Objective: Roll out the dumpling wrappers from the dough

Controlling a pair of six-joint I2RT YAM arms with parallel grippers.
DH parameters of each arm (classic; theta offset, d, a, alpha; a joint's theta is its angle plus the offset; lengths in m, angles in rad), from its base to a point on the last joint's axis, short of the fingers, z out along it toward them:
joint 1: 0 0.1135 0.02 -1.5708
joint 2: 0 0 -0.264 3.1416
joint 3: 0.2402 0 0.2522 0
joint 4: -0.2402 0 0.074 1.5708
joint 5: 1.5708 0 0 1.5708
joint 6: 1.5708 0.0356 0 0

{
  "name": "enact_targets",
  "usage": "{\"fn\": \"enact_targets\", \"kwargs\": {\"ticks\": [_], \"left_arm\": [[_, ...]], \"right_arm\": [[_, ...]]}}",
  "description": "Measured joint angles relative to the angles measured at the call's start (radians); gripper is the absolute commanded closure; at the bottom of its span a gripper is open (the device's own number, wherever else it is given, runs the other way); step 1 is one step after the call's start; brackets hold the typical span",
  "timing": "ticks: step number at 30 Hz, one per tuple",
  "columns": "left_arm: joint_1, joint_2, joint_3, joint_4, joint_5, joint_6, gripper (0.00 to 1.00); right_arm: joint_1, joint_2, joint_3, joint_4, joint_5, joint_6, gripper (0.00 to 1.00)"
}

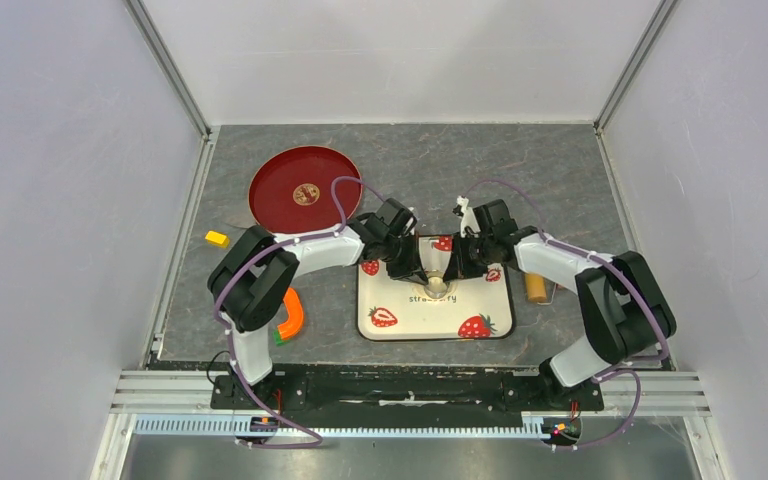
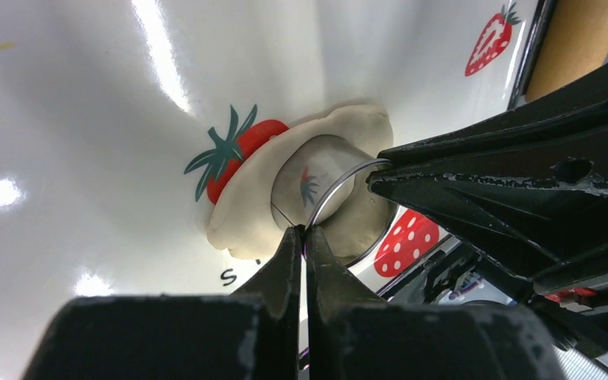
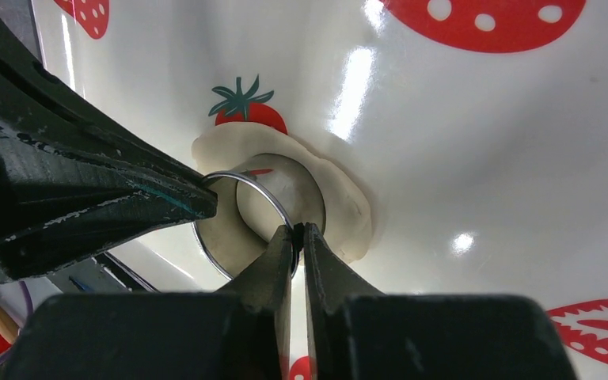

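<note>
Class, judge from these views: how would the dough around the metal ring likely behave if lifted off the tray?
The dough looks thin and lies flat on the tray, so it would probably flop and stretch. Its uneven edge hints it could tear easily.

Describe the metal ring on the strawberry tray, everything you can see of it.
The metal ring is a shiny, thin-walled band that looks like steel. It is open at the top, stands upright and is pressed into the flattened pale dough on the strawberry tray. Dough spreads around its outside. The left gripper and right gripper each pinch its upper rim, on opposite sides.
</note>
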Motion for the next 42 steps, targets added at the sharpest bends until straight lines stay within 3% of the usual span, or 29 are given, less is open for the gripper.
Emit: {"fn": "enact_targets", "kwargs": {"ticks": [5,10,20,27,34,42], "left_arm": [[-0.012,0.002,0.040,-0.066,-0.047,0.009,0.92],[-0.017,0.003,0.070,-0.117,-0.072,0.024,0.78],[-0.014,0.003,0.135,-0.218,-0.076,0.050,0.58],[-0.006,-0.038,0.137,-0.213,-0.058,0.053,0.54],[0.070,-0.206,-0.029,-0.060,0.039,0.027,0.49],[0.299,-0.362,-0.298,0.061,0.175,0.015,0.43]], "right_arm": [[0.005,0.017,0.028,-0.035,0.004,-0.009,0.89],[0.011,0.026,0.046,-0.056,0.004,-0.011,0.84],[0.019,0.043,0.095,-0.107,-0.001,-0.005,0.56],[0.020,0.035,0.159,-0.148,-0.001,-0.004,0.34],[0.016,-0.027,0.182,-0.190,0.011,-0.010,0.17],[-0.077,-0.107,0.170,-0.208,0.003,-0.037,0.14]]}}
